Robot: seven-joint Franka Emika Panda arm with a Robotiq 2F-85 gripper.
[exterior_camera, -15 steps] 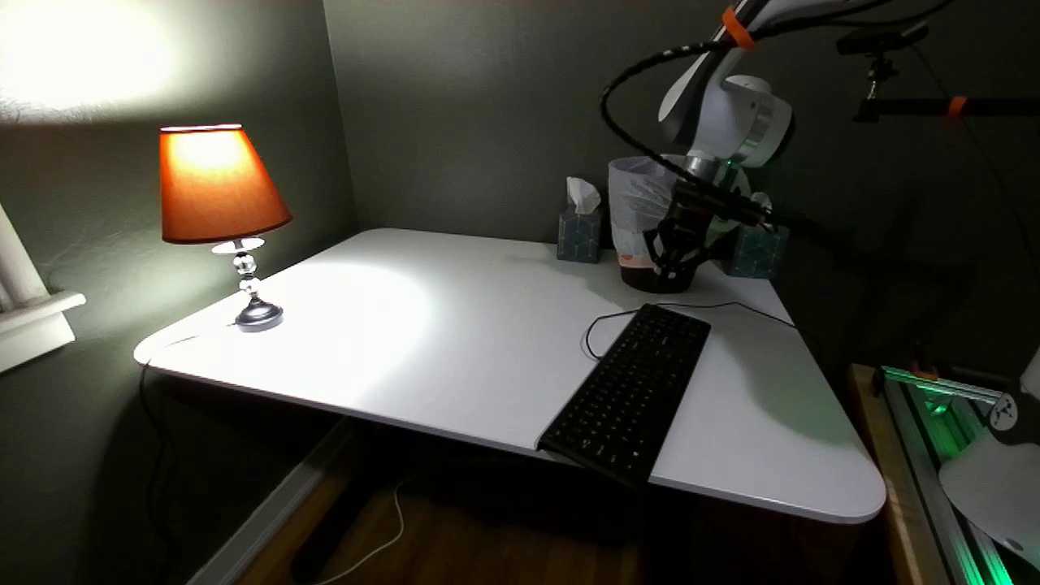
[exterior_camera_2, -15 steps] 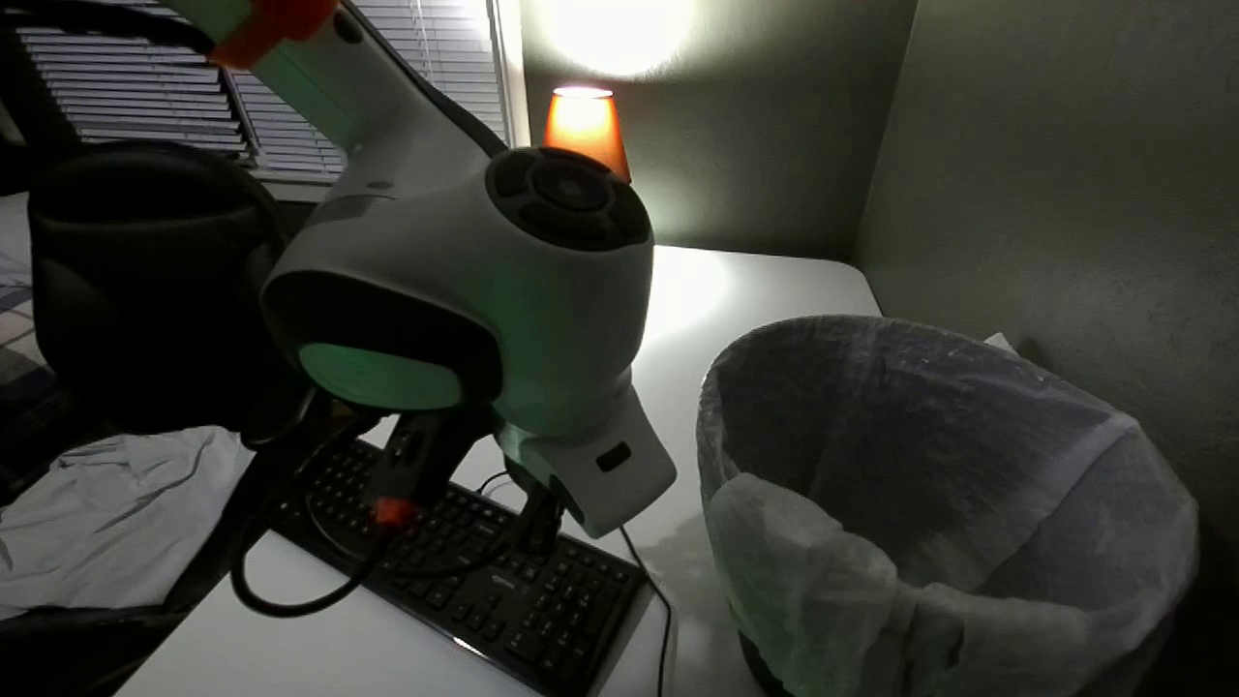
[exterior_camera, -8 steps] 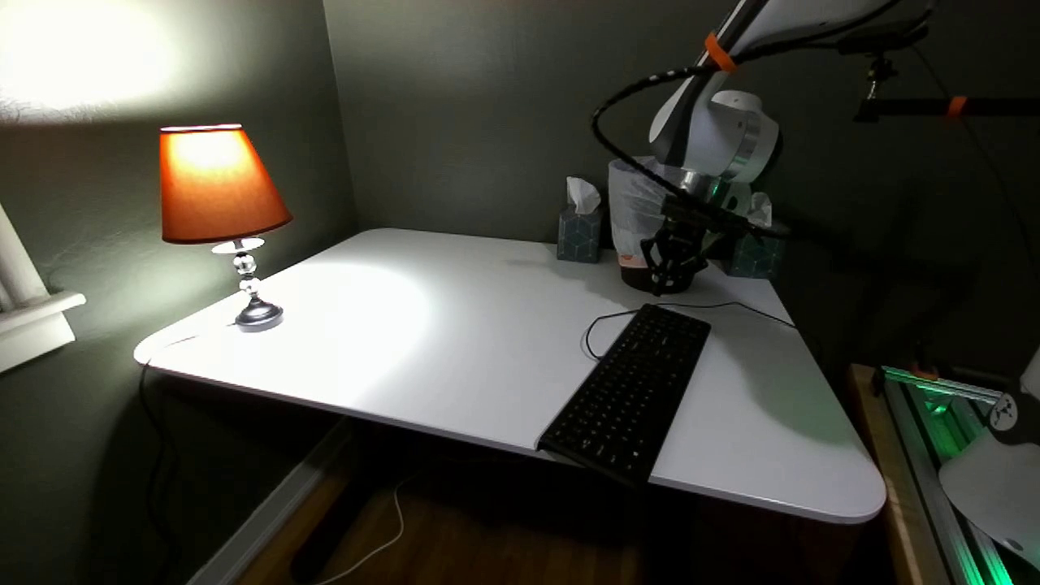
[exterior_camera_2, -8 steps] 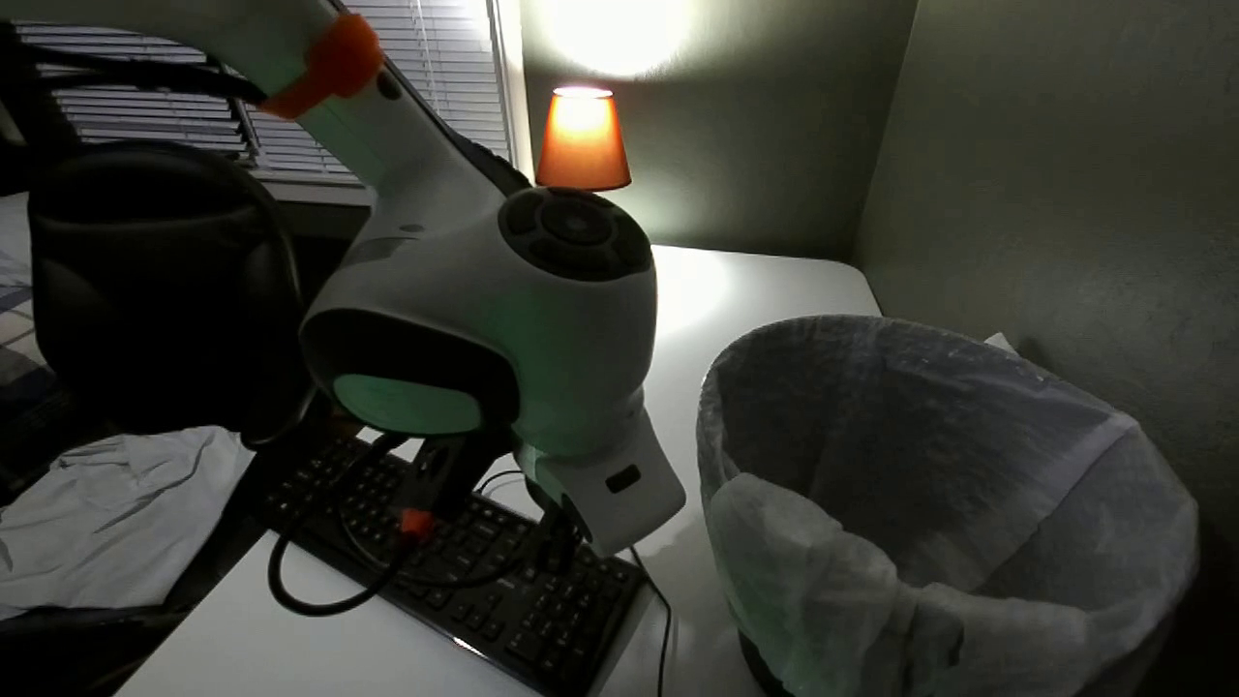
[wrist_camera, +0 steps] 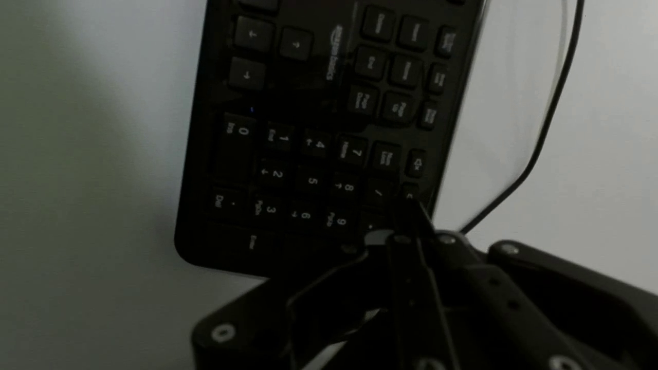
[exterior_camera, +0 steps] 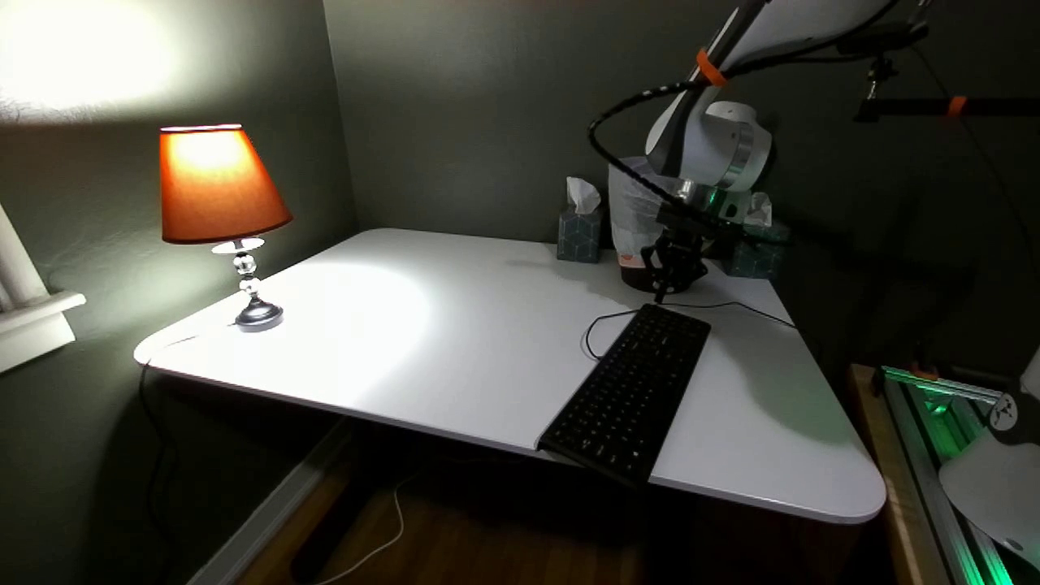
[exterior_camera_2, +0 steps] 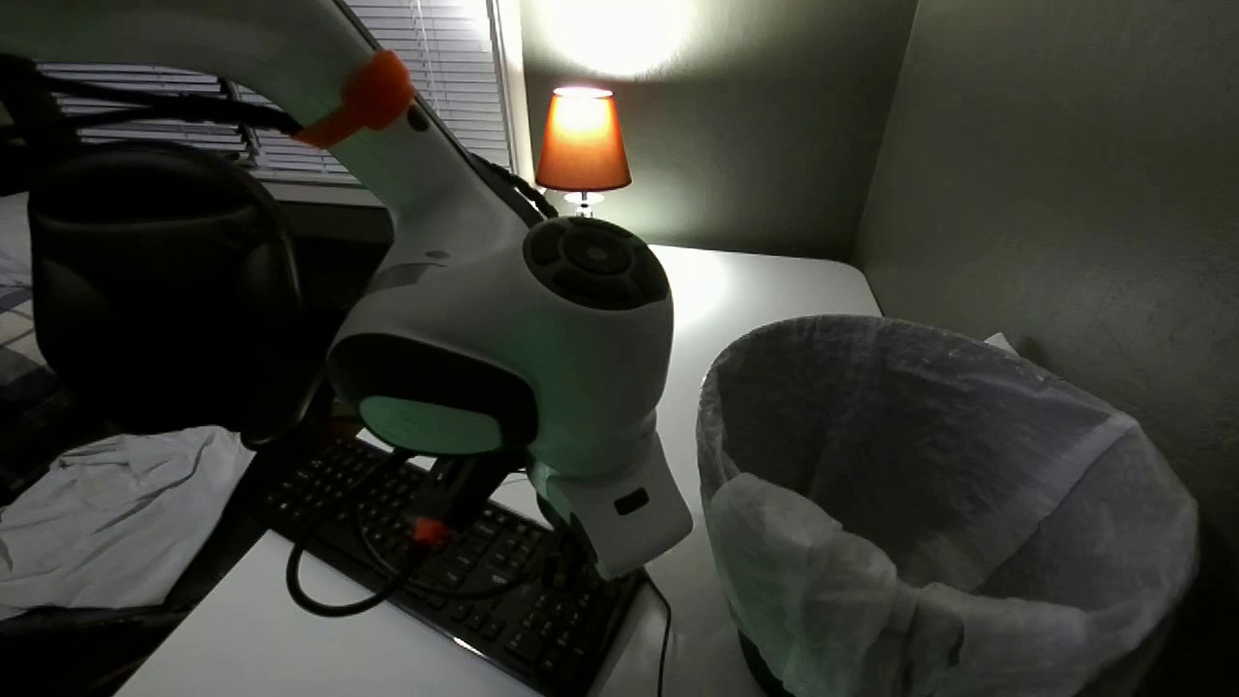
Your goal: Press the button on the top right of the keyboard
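Note:
The black keyboard (exterior_camera: pixel 638 382) lies on the white table, one end at its front edge. It also shows in an exterior view (exterior_camera_2: pixel 542 620), partly behind the arm, and in the wrist view (wrist_camera: pixel 313 118) with its number pad and arrow keys. My gripper (exterior_camera: pixel 660 294) points down at the keyboard's far end. In the wrist view its fingertips (wrist_camera: pixel 411 205) are together, with nothing seen between them. They partly cover a small top-row key (wrist_camera: pixel 409 190) at the number-pad corner, below the mute key (wrist_camera: pixel 416 163). Whether they touch it I cannot tell.
The keyboard's thin cable (wrist_camera: pixel 547 113) curves beside its top edge. A lined waste bin (exterior_camera_2: pixel 852 571) stands close to the arm. Tissue boxes (exterior_camera: pixel 578 237) (exterior_camera: pixel 757 253) are at the back of the white table (exterior_camera: pixel 487 341). An orange lamp (exterior_camera: pixel 219 191) stands at the far side.
The arm and gripper have moved down toward the keyboard's far end, and a little toward the lamp side. The keyboard and the other things have not moved.

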